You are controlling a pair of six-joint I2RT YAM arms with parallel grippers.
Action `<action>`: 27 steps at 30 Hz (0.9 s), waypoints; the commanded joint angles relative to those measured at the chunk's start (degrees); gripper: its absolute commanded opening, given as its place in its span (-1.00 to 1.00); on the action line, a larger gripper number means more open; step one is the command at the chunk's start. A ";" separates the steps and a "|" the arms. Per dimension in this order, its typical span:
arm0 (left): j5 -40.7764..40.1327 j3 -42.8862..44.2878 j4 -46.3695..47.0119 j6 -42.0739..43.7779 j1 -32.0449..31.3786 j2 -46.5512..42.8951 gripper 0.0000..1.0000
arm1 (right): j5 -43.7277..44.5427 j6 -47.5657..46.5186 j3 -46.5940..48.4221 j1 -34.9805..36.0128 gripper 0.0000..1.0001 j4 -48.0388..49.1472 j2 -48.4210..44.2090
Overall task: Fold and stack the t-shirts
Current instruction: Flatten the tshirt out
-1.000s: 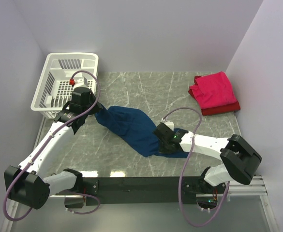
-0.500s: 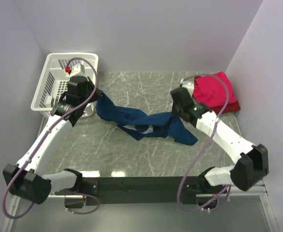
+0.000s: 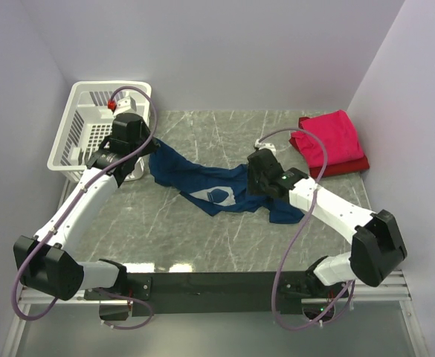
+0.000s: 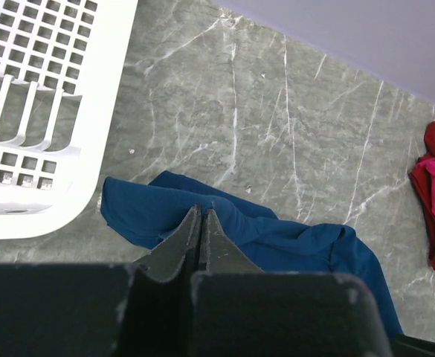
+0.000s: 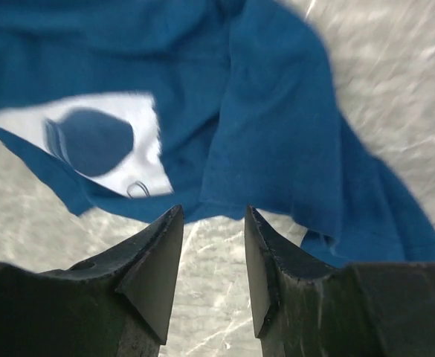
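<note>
Spreading step: left gripper (image 4: pixel 202 216) pinched crumpled navy blue cloth t-shirt (image 4: pixel 276 238); right gripper (image 5: pixel 213 212) gaped empty, should regrasp a hem.

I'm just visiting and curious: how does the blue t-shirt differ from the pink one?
The blue t-shirt lies unfolded and rumpled mid-table, white print showing; the pink t-shirt sits folded at the far right on a darker red shirt. The left gripper pinches one end of the blue t-shirt, while no gripper touches the pink t-shirt. Both are cloth shirts on the table.
</note>
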 commanded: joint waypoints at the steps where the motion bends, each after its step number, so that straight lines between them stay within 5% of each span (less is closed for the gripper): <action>1: -0.81 0.07 1.14 1.01 -0.24 -0.37 -0.99 | -1.94 0.79 0.02 0.85 -0.10 4.54 2.02; 12: -1.07 0.42 0.35 1.37 -0.24 -0.19 -0.99 | 0.78 -0.27 6.00 2.70 -0.15 3.40 14.59; 27: -1.42 0.42 0.18 1.45 -0.24 -0.37 -0.99 | 7.46 1.40 4.86 3.93 -0.17 -0.20 20.66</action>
